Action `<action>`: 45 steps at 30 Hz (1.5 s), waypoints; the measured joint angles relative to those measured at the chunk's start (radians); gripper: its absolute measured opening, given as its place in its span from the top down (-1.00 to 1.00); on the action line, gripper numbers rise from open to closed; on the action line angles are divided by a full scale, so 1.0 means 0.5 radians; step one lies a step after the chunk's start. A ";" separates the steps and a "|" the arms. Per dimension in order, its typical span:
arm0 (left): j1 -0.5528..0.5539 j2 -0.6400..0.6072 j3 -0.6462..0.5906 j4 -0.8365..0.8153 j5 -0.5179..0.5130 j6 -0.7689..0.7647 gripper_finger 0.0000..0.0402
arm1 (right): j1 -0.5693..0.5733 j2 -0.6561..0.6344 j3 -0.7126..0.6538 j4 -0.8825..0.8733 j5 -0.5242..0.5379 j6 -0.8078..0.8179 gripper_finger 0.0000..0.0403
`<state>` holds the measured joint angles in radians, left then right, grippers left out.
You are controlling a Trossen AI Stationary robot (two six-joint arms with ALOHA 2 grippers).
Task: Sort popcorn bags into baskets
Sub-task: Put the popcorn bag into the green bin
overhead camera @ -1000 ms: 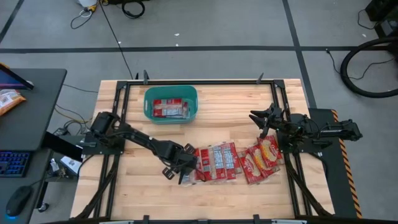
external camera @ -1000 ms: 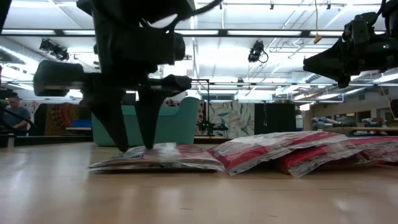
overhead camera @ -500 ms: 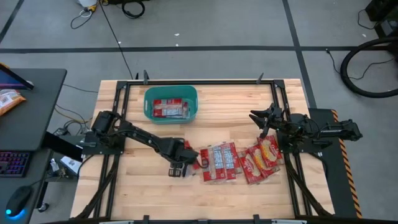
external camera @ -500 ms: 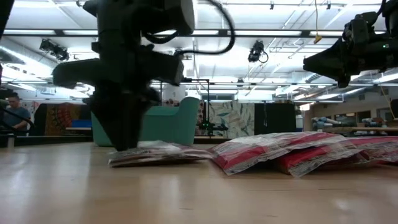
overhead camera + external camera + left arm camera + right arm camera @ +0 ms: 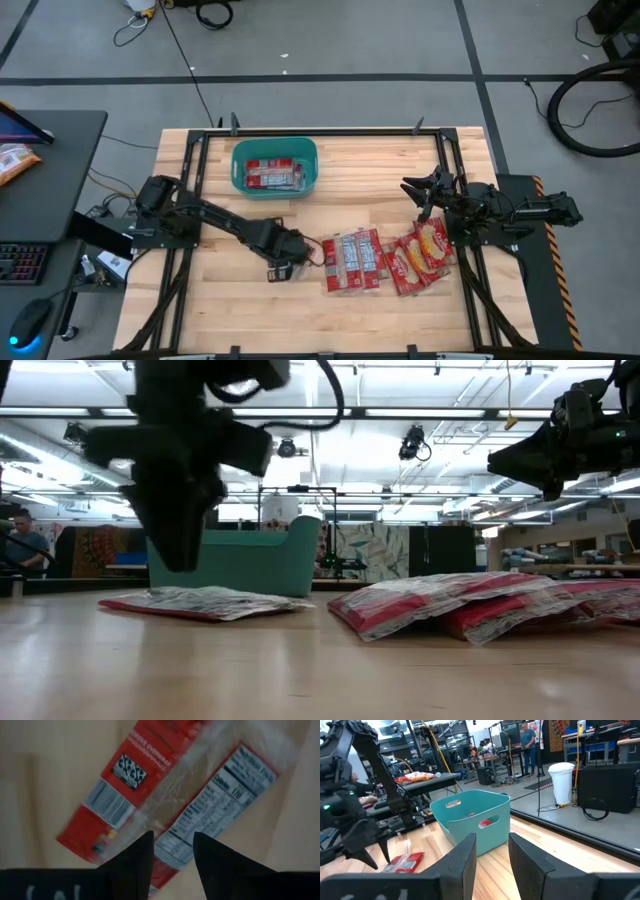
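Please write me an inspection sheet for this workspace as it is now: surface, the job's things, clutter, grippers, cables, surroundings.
Surface: wooden table, dark frame around it.
Job's things: teal basket holding packets; one popcorn bag lying flat apart from the pile of popcorn bags.
Clutter: nothing seen on the table.
Grippers: left gripper open, raised above the single bag; right gripper open, waiting at the right edge.
Cables: loose cables on the floor.
Surroundings: side desk with keyboard; people in the room behind.
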<state>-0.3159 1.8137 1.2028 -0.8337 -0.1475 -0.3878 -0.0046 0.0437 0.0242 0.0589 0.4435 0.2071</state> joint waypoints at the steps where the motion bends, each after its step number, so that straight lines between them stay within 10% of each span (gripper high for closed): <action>1: -0.045 0.000 0.000 0.006 -0.079 0.053 0.29 | 0.000 0.000 0.001 0.000 0.000 0.000 0.41; 8: -0.335 0.083 -0.001 0.052 -0.472 0.239 0.09 | 0.000 0.000 0.000 0.002 0.000 0.000 0.41; 18: -0.411 0.183 -0.003 -0.016 -0.521 0.298 -0.29 | 0.000 0.000 0.000 0.004 0.000 0.000 0.41; 45: -0.337 0.361 0.002 -0.154 -0.702 0.403 0.54 | 0.000 0.008 0.000 0.044 0.001 0.000 0.41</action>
<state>-0.4843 1.9941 1.2037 -0.9106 -0.4988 -0.1864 -0.0047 0.0475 0.0242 0.0808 0.4438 0.2070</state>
